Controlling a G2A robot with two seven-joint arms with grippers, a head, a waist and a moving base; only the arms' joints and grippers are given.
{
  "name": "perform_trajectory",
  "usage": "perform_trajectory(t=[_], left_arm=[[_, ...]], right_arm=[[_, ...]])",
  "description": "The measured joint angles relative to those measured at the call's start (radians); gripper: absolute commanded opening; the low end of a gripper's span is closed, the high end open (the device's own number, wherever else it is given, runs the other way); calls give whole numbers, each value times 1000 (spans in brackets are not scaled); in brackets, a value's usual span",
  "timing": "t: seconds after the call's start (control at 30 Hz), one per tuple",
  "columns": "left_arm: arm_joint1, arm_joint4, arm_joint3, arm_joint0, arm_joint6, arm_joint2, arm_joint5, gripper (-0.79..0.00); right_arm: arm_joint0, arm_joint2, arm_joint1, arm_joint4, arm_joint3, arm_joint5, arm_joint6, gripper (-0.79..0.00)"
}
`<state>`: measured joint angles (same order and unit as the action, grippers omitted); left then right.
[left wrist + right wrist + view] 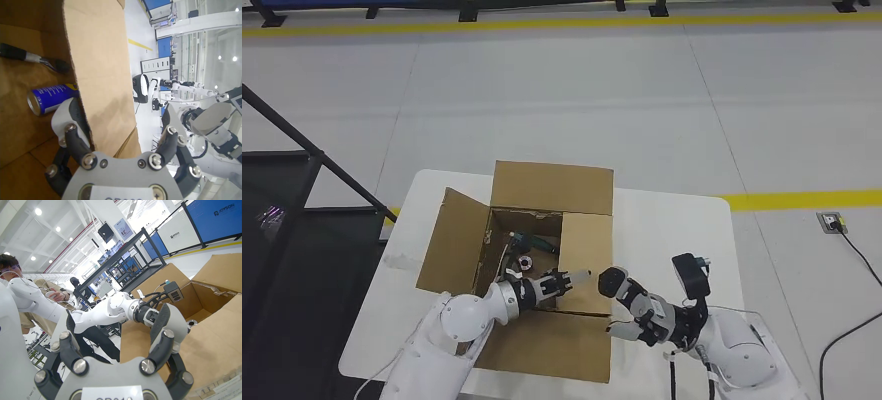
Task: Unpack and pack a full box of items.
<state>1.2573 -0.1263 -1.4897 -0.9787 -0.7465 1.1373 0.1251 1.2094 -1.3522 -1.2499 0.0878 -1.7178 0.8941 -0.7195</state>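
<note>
The left gripper (119,113), wide open and empty, straddles the stiff flap (102,66) of the box (552,186), while the blue can (51,98) lying inside looks light and slippery, best pinched across its middle.

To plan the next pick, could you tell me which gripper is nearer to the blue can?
Left. The left gripper straddles the flap, one finger inside beside the can; the right gripper hangs outside, beyond that flap.

floor (542,90): pale grey, yellow lines (802,199)
furniture: black metal rack (149,238), blue-and-white panels (213,220)
light: round ceiling lamps (38,211)
</note>
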Motion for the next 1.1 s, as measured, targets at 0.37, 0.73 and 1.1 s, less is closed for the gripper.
perform_trajectory(t=[0.37, 0.73, 1.1], left_arm=[[-3, 41, -128, -29, 38, 17, 21, 0], [37, 84, -81, 76, 146, -125, 45, 0], [108, 90, 119, 250, 177, -317, 23, 0]], right_arm=[[15, -32, 12, 45, -35, 2, 90, 0], [229, -200, 14, 251, -193, -98, 394, 0], [288, -209, 14, 277, -212, -104, 431, 0]])
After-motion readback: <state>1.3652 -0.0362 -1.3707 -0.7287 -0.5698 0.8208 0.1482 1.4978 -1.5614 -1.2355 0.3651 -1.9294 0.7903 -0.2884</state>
